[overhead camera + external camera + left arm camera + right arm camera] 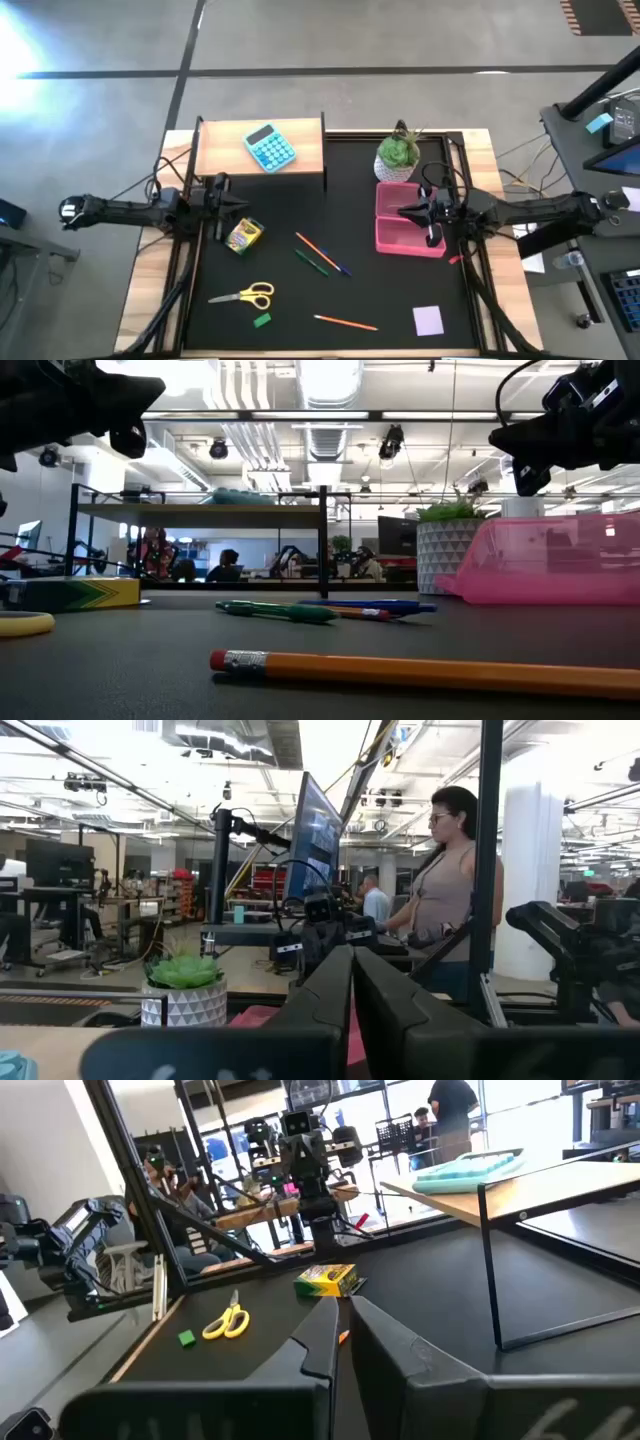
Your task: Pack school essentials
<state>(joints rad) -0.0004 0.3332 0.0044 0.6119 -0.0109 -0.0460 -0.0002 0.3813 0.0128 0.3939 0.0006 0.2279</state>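
Observation:
The stationery lies loose on the black mat: the yellow-green crayon box (243, 235) (327, 1279), yellow-handled scissors (245, 295), a green eraser (261, 320), two orange pencils (345, 321) (430, 672), a lilac notepad (428, 320), and green and blue pens (320, 255). My left gripper (243, 207) (352, 952) hangs shut in the air just beyond the crayon box. My right gripper (402, 211) (338, 1302) hangs shut above the left part of the pink bin (408, 230) (550, 565). Neither touches anything.
A wooden shelf on a black frame (260, 150) at the far left carries the light-blue calculator (270, 147). A green plant in a white pot (398, 153) stands just behind the pink bin. People show in the room beyond the table (450, 890).

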